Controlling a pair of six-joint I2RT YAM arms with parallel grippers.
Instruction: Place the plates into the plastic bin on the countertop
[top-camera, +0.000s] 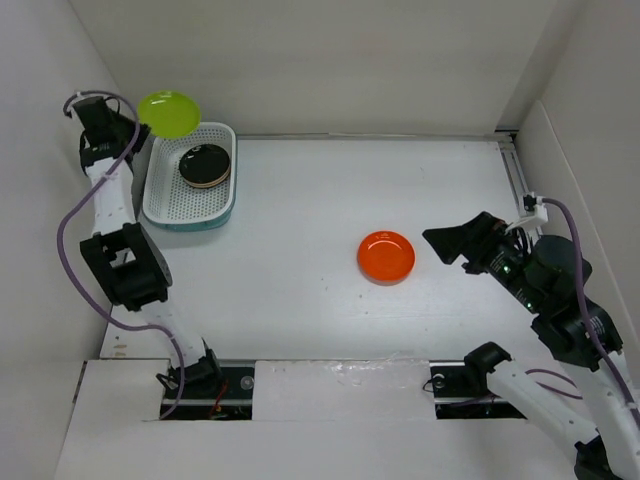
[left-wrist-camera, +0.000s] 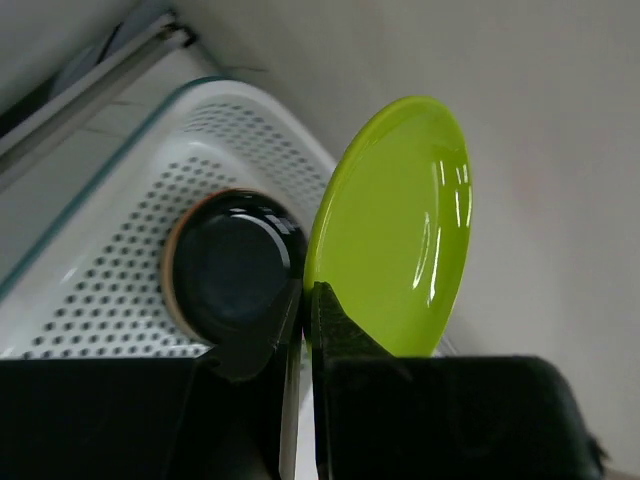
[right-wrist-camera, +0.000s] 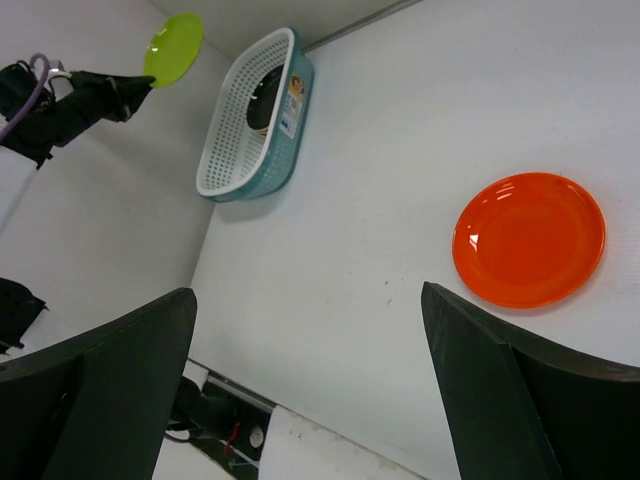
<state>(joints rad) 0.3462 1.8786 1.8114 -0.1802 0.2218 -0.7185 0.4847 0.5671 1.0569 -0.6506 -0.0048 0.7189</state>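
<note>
Left end effector (left-wrist-camera: 305, 296): fingers are pressing together on the rim of the lime green plate, gripping it by its near edge.
Lime green plate (top-camera: 168, 113): is hanging in the air at the far-left corner of the scene, close to the wall panels. In the top view it is overlapping the far-left corner of the plastic bin and is not resting inside it; its glossy face is showing.
Plastic bin (top-camera: 190, 214): is sitting on the table at the far left, just right of the left arm. White perforated sides and a teal outer shell are showing.
Black plate (top-camera: 205, 164): is lying in the far half of the bin, topmost there; a tan-orange edge is peeking out beneath it.
Orange plate (top-camera: 386, 256): is lying flat on the table right of centre, well apart from the bin, with nothing touching it.
Right end effector (right-wrist-camera: 308, 300): fingers are standing spread wide and holding nothing. It is hovering just right of the orange plate and pointing left toward it.
Table (top-camera: 300, 200): matte white, is carrying the bin and the orange plate.
Purple cable (top-camera: 64, 240): is looping along the left arm.
</note>
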